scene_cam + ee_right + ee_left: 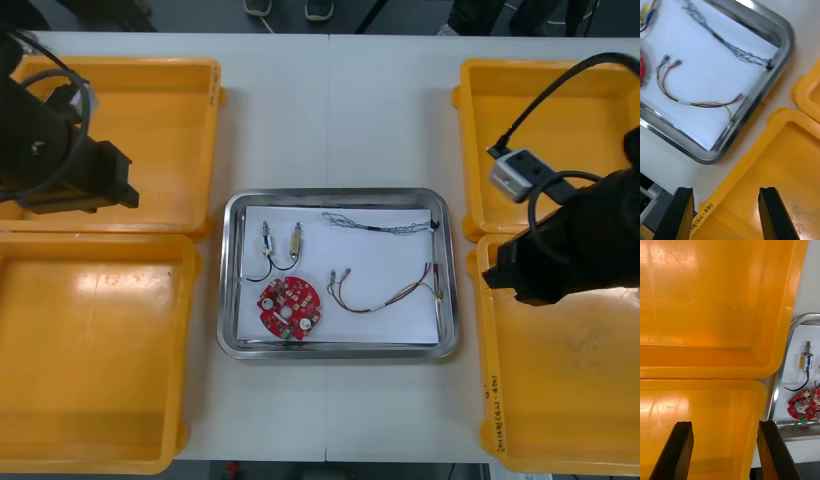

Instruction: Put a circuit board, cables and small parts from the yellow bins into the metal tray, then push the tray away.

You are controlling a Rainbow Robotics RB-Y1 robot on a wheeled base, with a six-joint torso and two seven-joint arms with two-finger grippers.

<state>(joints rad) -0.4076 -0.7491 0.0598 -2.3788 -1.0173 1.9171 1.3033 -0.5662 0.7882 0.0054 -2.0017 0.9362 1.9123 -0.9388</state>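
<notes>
The metal tray (340,350) sat mid-bench (330,110), between the 4 yellow bins (100,360), which looked empty. Inside lay the round red circuit board (289,308) at the near left, 2 small metal parts (297,237) beyond it, the twisted blue and white cable (385,228) along the far side and the red and yellow cable (702,105) at the near right. Loading looked done, leaving the push.

The tray's long axis ran left to right, so a push toward the bench's far edge would start from the near rim. The right end effector (727,189), fingers apart and empty, hung over the near right bin's far inner corner, just beside the tray's right rim and the nearer of the 2. The left end effector (725,423), also spread and empty, hung over the wall between the left bins.
</notes>
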